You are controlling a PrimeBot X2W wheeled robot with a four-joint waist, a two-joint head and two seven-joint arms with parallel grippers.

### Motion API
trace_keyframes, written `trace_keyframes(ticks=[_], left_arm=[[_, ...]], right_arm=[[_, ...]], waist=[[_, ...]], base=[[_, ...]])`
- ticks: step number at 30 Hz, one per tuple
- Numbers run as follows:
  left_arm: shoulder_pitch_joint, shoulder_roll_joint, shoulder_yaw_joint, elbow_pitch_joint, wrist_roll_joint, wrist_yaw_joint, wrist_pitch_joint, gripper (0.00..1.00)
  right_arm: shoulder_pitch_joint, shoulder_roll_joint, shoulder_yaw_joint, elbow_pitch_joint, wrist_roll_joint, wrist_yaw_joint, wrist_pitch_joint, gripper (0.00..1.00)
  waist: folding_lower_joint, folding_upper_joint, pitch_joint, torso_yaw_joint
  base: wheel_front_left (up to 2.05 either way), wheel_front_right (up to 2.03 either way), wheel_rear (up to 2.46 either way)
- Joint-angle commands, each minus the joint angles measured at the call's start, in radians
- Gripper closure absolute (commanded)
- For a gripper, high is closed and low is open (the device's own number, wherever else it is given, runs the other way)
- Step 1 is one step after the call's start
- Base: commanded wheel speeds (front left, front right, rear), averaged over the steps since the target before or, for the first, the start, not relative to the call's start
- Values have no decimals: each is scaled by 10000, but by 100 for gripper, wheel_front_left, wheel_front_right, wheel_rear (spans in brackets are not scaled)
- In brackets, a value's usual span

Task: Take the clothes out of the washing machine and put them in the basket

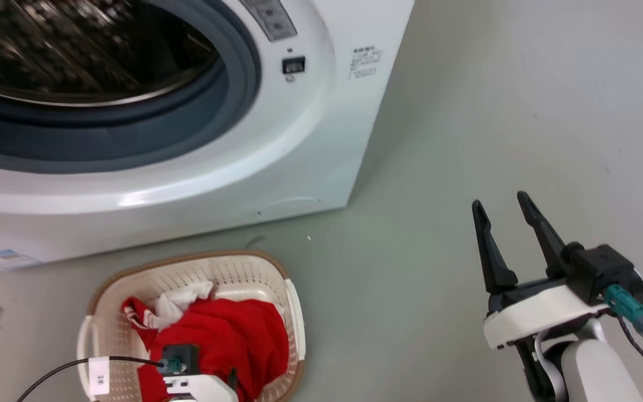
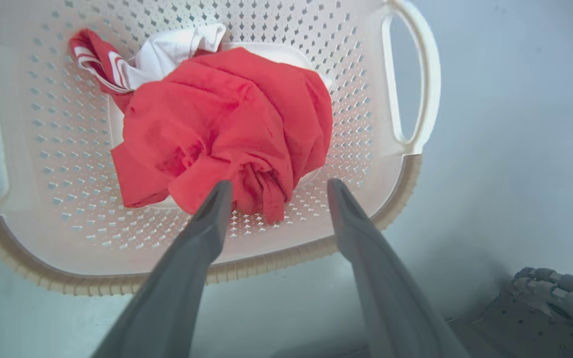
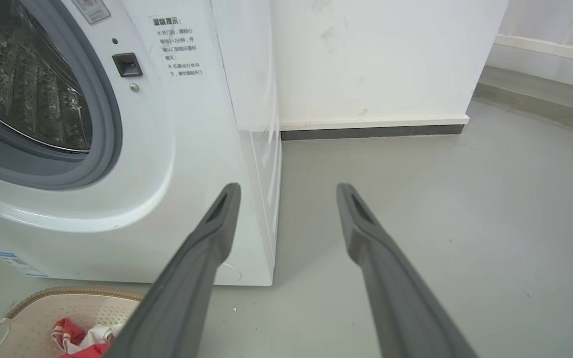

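Most of this job looks done to me: the clothes (image 2: 227, 124) are piled in the basket (image 2: 366, 99), which sits on the floor (image 1: 466, 111) right in front of the washing machine (image 1: 310, 139). The bit of drum (image 1: 76, 50) I can see is bare, but part of it is out of frame, so maybe something's left. The left end effector (image 2: 280, 184) hangs over the pile, fingers wide, holding nothing. The right end effector (image 1: 499, 200) is wide and empty too, off beside the machine. Nothing blocks the porthole.
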Motion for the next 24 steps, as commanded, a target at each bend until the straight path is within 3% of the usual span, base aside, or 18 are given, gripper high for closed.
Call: trace_keyframes(ticks=[1, 7, 24], left_arm=[[165, -84, -39, -107, -8, -32, -149, 0], [229, -235, -76, -1190, 233, -34, -428, 0], [2326, 645, 1673, -10113, 2864, 1189, -422, 0]], right_arm=[[228, 7, -68, -47, -93, -7, 71, 0], [931, 8, -288, -318, -307, -7, 453, 0], [2107, 7, -1017, -1022, -715, -9, 1172, 0]], waist=[[0, 0, -1076, 579], [0, 0, -1932, 1122], [0, 0, -3308, 2134]], base=[[0, 0, 0], [0, 0, 0], [0, 0, 0]])
